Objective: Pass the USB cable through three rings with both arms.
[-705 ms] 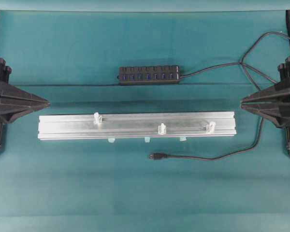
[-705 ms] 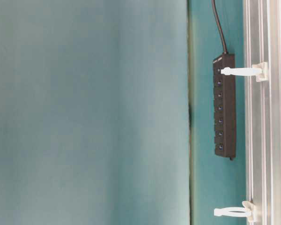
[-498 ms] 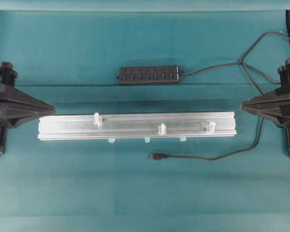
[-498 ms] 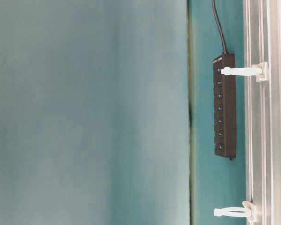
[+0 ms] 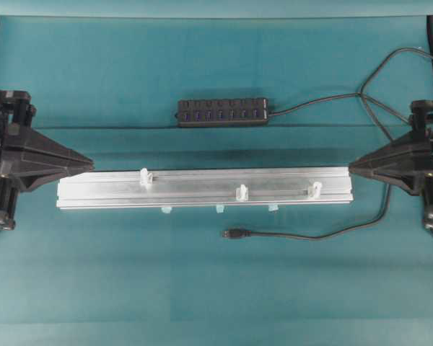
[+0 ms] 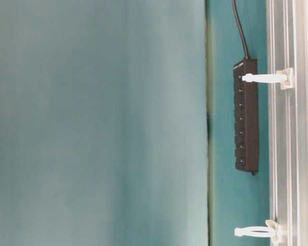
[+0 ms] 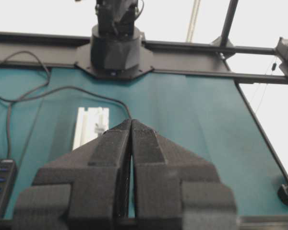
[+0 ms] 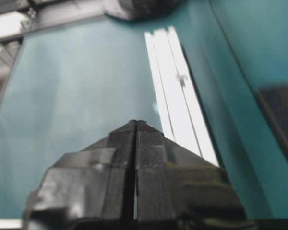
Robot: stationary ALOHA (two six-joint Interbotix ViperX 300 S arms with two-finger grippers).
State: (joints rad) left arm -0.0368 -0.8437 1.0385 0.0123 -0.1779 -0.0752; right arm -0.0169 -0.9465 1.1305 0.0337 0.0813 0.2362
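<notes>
The USB cable (image 5: pixel 325 232) lies on the teal mat in front of the silver rail (image 5: pixel 101 189), its plug (image 5: pixel 234 233) pointing left below the rail's middle. The three rings stand upright on the rail: left (image 5: pixel 146 176), middle (image 5: pixel 240 192), right (image 5: pixel 315 189). My left gripper (image 5: pixel 92 162) is shut and empty, its tip just off the rail's left end. My right gripper (image 5: pixel 350 167) is shut and empty at the rail's right end. In the left wrist view the gripper (image 7: pixel 131 120) has its fingers pressed together, and in the right wrist view the gripper (image 8: pixel 136 121) does too.
A black multi-port hub (image 5: pixel 222 112) lies behind the rail, its own cable running off to the right. Pale teal tabs (image 5: pixel 220 209) stick out along the rail's front edge. The table-level view shows the hub (image 6: pixel 246 115) and two rings (image 6: pixel 264 78).
Both grippers have moved inward toward the rail's ends, the left one further. Both stay shut. The cable and rail have not moved.
</notes>
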